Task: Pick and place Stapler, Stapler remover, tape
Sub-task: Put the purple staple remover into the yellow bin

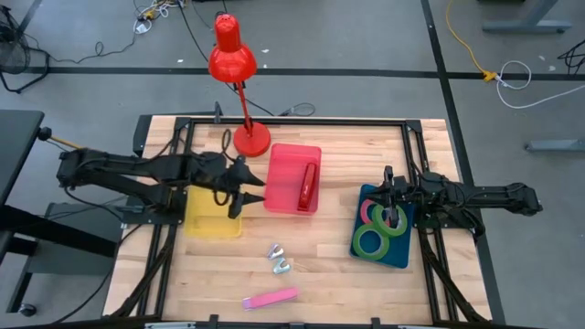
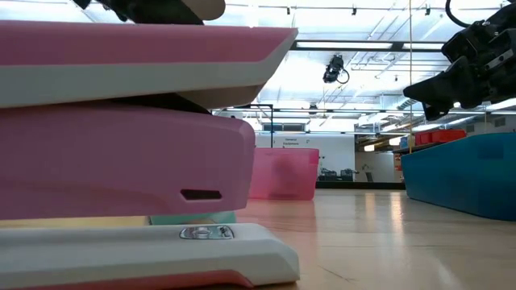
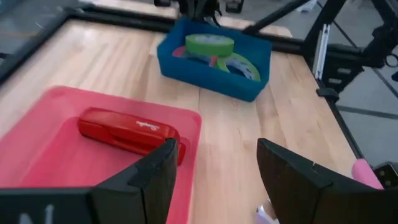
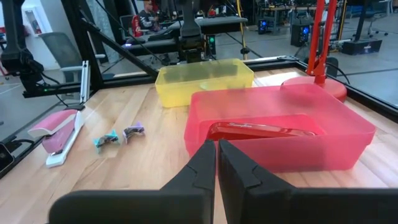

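High view: three tape rolls (image 1: pixel 381 227) lie in the blue bin (image 1: pixel 400 251); a red stapler (image 1: pixel 307 185) lies in the pink bin (image 1: pixel 292 155); the yellow bin (image 1: pixel 214 225) looks empty; two staple removers (image 1: pixel 278 259) and a pink stapler (image 1: pixel 271 298) lie loose on the counter (image 1: pixel 320 265). Left gripper (image 1: pixel 251 191) open, empty, between yellow and pink bins; right gripper (image 1: pixel 391 212) closed, empty, over the blue bin. Judged step: tape stowed, the loose items outstanding; next the left gripper must descend on a remover. Low view: pink stapler fills the foreground, cut off; removers hidden. Left wrist view: stapler and tape confirmed binned. Right wrist view: yellow bin's contents hard to make out through its walls.
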